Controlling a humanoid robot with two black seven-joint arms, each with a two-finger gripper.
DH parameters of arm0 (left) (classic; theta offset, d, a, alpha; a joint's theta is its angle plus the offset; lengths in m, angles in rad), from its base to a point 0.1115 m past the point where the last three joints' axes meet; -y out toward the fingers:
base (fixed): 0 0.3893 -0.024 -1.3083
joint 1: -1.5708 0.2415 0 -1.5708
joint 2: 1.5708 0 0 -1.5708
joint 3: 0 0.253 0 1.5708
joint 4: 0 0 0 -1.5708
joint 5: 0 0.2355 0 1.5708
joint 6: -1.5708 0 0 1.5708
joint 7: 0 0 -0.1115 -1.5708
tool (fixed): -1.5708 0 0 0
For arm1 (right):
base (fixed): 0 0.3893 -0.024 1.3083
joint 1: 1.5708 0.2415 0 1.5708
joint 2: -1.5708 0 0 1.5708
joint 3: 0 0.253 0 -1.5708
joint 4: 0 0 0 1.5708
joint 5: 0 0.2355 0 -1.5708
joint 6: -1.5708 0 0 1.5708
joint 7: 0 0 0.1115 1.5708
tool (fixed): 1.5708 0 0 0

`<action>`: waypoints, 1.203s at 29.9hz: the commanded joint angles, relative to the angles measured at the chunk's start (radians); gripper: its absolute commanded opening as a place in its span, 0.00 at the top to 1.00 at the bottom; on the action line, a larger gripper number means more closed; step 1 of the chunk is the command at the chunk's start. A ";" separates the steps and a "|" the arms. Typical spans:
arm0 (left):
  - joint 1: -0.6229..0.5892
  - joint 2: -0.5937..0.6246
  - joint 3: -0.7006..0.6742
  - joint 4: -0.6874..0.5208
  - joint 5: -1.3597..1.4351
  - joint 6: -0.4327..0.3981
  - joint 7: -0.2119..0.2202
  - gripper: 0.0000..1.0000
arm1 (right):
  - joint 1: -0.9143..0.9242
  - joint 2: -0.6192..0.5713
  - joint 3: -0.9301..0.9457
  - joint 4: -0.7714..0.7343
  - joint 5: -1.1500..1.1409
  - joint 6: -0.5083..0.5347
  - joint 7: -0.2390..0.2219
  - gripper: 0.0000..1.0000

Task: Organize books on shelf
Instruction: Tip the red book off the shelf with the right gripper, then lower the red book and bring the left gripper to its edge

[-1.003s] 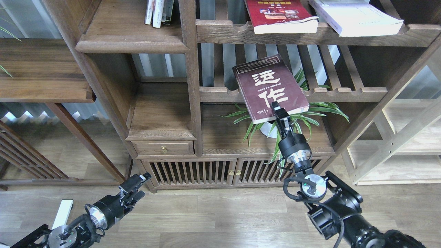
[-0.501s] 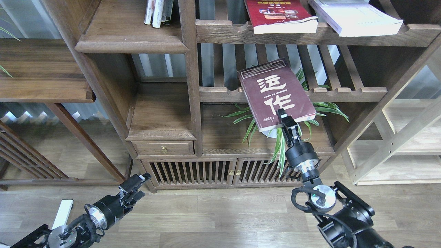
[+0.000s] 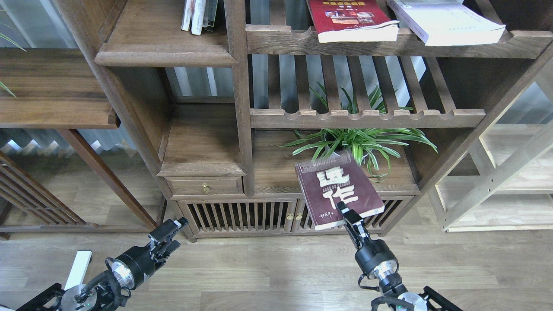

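Note:
My right gripper (image 3: 348,217) is shut on the near edge of the dark maroon book with white Chinese characters (image 3: 337,188). It holds the book tilted in the air, in front of the low cabinet doors and below the plant. The bright red book (image 3: 352,19) and the thick white book (image 3: 445,21) lie on the top slatted rack. The solid dark-brown plank shelf (image 3: 164,41) at upper left holds a few upright white books (image 3: 198,15). My left gripper (image 3: 168,233) is low at the left, above the floor, holding nothing; its fingers look apart.
A spider plant in a white pot (image 3: 358,142) stands on the cabinet top behind the held book. An empty slatted rack (image 3: 367,117) is above it. A small drawer (image 3: 205,186) and slatted cabinet doors (image 3: 242,216) are below. A pale wood unit (image 3: 510,172) stands at the right.
My right gripper pulled the maroon book off the middle slatted rack and lowered it toward me, to cabinet-door height. The left arm has not moved.

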 commanded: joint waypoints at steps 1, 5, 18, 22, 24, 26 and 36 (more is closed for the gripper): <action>0.010 0.000 0.015 -0.002 0.000 0.000 0.002 0.00 | -0.025 0.000 -0.021 0.000 -0.006 0.000 0.000 0.99; 0.041 -0.007 0.025 -0.015 -0.002 0.000 0.001 0.00 | -0.028 0.003 -0.076 0.000 -0.011 0.000 0.000 0.99; 0.061 0.002 0.122 -0.068 -0.230 0.000 0.001 0.01 | 0.049 0.078 -0.317 0.000 -0.054 0.000 -0.001 0.99; 0.059 0.002 0.194 -0.109 -0.328 0.000 0.001 0.01 | 0.081 0.078 -0.361 0.000 -0.063 0.000 0.000 0.99; 0.059 0.002 0.203 -0.126 -0.356 0.000 0.002 0.01 | 0.090 0.078 -0.380 0.000 -0.063 0.000 0.000 0.99; 0.059 0.003 0.203 -0.138 -0.365 0.000 0.002 0.00 | 0.092 0.078 -0.386 0.000 -0.064 0.000 0.000 0.99; 0.053 0.002 0.225 -0.143 -0.367 0.000 0.005 0.00 | 0.090 0.078 -0.432 0.005 -0.064 0.000 0.002 0.99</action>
